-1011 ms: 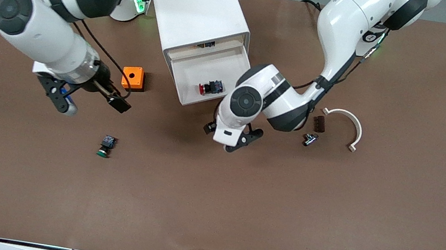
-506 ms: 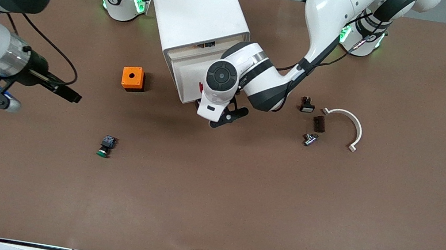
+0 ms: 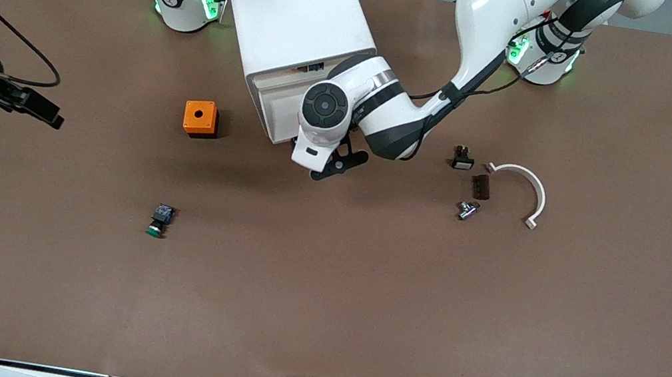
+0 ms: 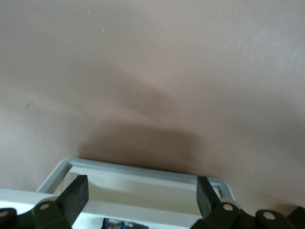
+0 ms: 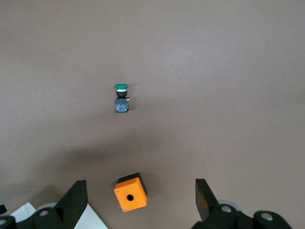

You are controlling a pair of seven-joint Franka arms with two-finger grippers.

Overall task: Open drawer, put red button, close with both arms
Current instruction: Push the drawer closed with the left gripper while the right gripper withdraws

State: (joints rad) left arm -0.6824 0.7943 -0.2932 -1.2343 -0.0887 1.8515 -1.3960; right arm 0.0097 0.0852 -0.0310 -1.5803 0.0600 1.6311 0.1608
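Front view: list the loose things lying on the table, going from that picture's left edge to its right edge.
Green button → orange box → small black switch → metal fitting → dark brown block → white curved bracket.

Glossy white jointed robot arms [image 3: 489, 31], black joint bands, black cables, green-lit bases, black two-finger grippers [image 3: 329, 167].

One white cabinet [image 3: 299, 14], one orange box [image 3: 199, 118], one green-capped button [image 3: 159, 220], two arms [image 3: 488, 37].
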